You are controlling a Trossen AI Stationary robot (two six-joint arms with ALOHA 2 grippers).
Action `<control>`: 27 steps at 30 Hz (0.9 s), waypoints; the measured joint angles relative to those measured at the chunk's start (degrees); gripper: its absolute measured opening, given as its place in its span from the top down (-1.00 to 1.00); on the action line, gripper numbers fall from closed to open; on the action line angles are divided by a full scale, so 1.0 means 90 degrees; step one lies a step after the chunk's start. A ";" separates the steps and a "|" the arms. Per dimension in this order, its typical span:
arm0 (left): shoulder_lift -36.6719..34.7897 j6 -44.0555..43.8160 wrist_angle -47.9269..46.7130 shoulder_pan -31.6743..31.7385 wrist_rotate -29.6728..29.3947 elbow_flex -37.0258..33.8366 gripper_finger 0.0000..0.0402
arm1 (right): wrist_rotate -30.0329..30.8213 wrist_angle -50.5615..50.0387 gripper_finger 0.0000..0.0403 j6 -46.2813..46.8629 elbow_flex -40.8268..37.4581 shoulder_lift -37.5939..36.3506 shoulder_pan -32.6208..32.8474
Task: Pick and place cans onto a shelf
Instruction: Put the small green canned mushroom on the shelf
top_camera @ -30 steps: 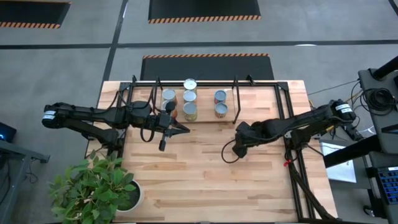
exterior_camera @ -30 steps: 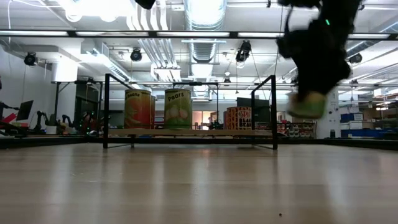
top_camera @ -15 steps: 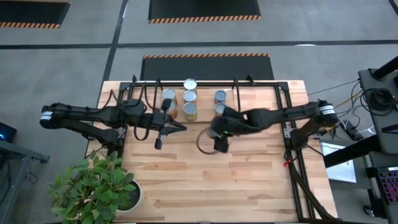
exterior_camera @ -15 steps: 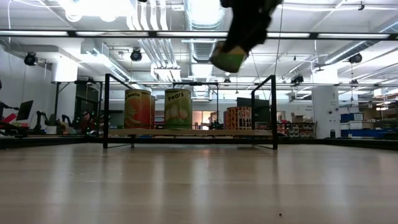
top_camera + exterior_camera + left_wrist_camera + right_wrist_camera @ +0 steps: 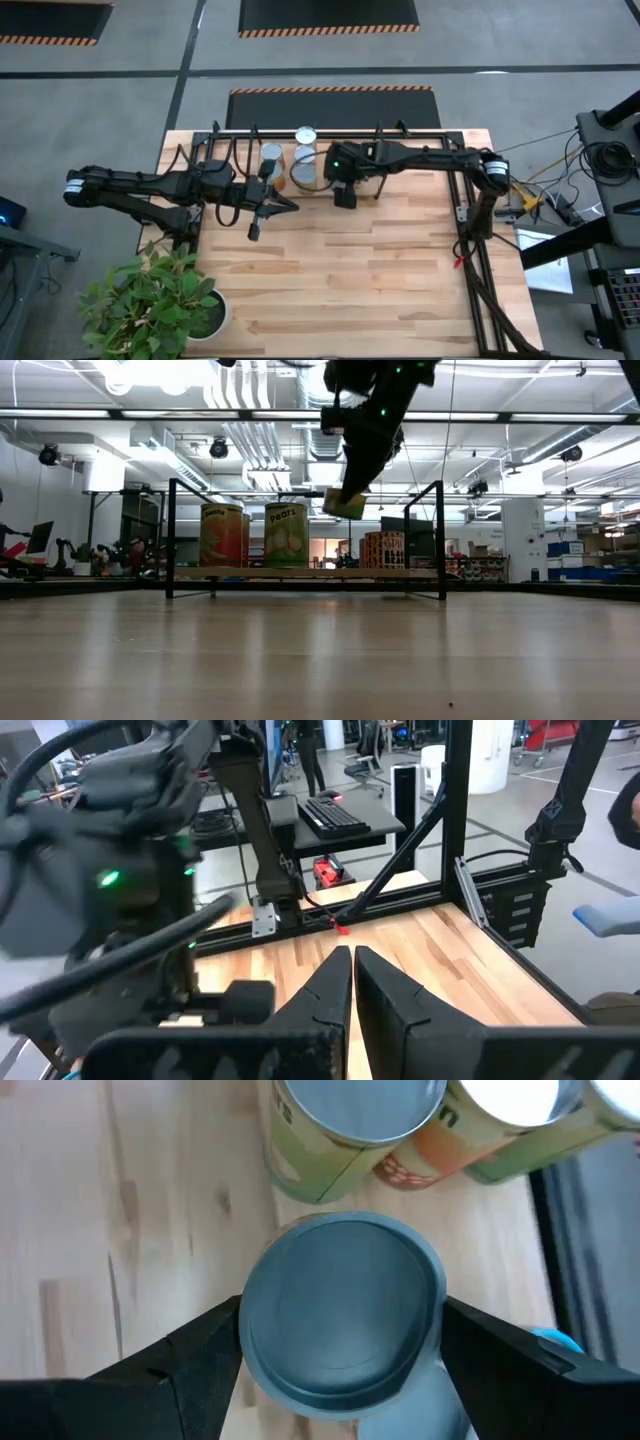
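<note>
My right gripper [image 5: 340,1370] is clamped on a blue-grey-topped green tin [image 5: 340,1315], axis upright, hanging above the black-rod, wooden-board shelf [image 5: 300,572]; the free spot lies straight below, shelved cans [image 5: 304,180] at nine o'clock. My left gripper [image 5: 262,210] waits pinched together.

Grey floor [image 5: 100,100] — striped black mats [image 5: 330,17]

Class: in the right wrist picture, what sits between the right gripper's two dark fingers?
A can with a blue-grey round top fills the gap between the right gripper's fingers.
</note>
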 joint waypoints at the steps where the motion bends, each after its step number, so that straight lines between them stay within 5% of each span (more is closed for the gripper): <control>1: 0.0000 0.0001 0.0000 0.0001 0.0000 0.0000 1.00 | -0.0156 0.0051 -0.46 -0.0084 -0.0012 0.0046 -0.0087; 27: -0.0002 0.0097 0.0004 0.0000 0.0000 0.0000 1.00 | -0.0190 0.0769 -0.46 -0.0921 -0.0056 0.1034 -0.0367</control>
